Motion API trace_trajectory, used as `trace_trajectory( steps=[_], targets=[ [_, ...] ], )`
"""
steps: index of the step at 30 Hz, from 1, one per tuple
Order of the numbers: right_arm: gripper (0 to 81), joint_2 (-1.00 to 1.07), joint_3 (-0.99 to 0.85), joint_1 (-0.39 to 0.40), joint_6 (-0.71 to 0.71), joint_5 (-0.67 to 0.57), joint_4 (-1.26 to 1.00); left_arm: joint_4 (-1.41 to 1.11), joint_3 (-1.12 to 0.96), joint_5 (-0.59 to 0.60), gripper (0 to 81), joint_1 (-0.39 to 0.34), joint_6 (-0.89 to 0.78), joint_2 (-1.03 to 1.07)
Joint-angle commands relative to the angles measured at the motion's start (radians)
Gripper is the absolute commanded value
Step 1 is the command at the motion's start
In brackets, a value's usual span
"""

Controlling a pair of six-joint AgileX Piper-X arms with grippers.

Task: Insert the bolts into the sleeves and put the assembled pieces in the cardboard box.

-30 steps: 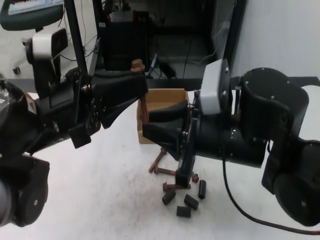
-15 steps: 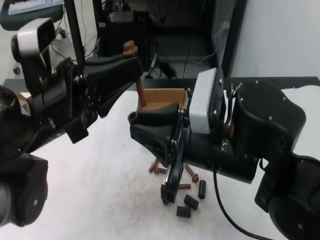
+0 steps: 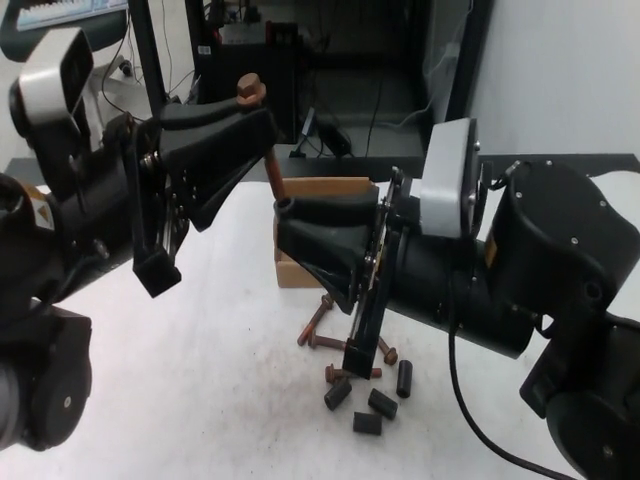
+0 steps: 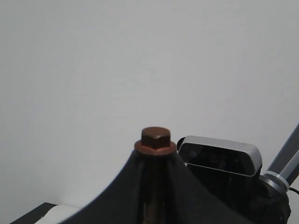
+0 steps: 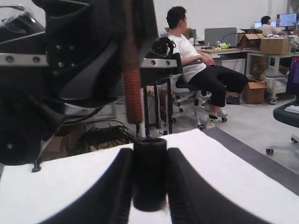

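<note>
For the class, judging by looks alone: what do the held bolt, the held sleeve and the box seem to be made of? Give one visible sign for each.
Bolt: likely metal, dull reddish-brown, perhaps coppered or rusty; hex head, threaded shank.
Sleeve: matte black, maybe rubber or plastic; no shine.
Box: brown cardboard, plain matte walls.

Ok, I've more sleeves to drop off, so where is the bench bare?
Bare bench lies on the near side, between the left arm and the pile of loose bolts and sleeves. It is crowded around that pile, under the right arm, and by the cardboard box.
</note>
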Motion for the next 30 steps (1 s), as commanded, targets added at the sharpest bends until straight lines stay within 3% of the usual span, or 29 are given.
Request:
trace_trajectory(
  steps=[1, 30],
  targets=[
    [0.8, -0.005, -0.003, -0.005, 0.028, -0.025, -0.037, -0.014, -0.004, -0.009, 0.2, 0.003, 0.015, -0.006],
    [0.8, -0.005, -0.003, -0.007, -0.018, -0.025, -0.037, 0.003, -0.004, 0.044, 0.2, 0.003, -0.019, -0.006]
  ],
)
